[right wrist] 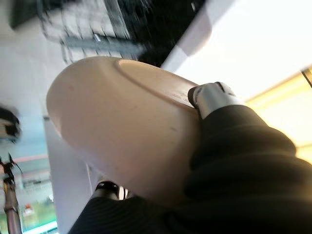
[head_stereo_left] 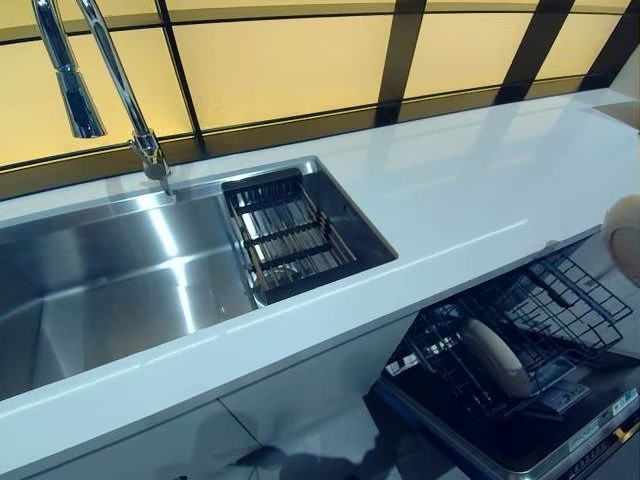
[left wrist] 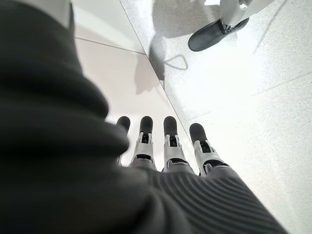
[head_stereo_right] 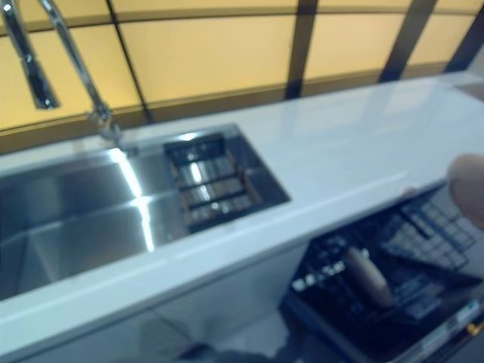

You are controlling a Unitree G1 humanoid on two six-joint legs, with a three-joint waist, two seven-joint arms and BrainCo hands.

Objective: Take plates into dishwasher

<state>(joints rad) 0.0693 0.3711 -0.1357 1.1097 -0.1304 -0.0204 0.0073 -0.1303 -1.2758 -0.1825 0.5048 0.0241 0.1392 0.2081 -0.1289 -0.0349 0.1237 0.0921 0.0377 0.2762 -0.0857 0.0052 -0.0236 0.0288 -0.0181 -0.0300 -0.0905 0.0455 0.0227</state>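
Right wrist view shows the right hand (right wrist: pixel 204 100) clamped on a beige plate (right wrist: pixel 122 126), a finger hooked over the rim near the wrist cover and another dark tip showing under the lower edge. In the eye views only the plate's edge appears, at the far right, above the rack (head_stereo_left: pixel 545 330) of the open dishwasher (head_stereo_left: pixel 520 440) that sits below the white bench (head_stereo_left: pixel 450 190). A second plate (head_stereo_left: pixel 495 357) already stands on edge in the rack, tilted between the wires. To the left, the sink (head_stereo_left: pixel 120 270) with its wire basket (head_stereo_left: pixel 285 235) and tap (head_stereo_left: pixel 120 80) holds no dishes that can be seen.

The left hand (left wrist: pixel 168 146) hangs beside the body over the floor, fingers straight and relaxed, holding nothing.

The task looks partly done: one plate racked, one in hand and not yet lowered.

Risks, as a judgement: the grip seems to rest on the rim alone, so a smooth plate could slide out if the wrist tips further. Coming down, the held plate could knock the bench edge, which lies just beside it, or strike the racked plate and topple it. If it meets the wires off-line with a slot, it may lie flat or wedge rather than stand.
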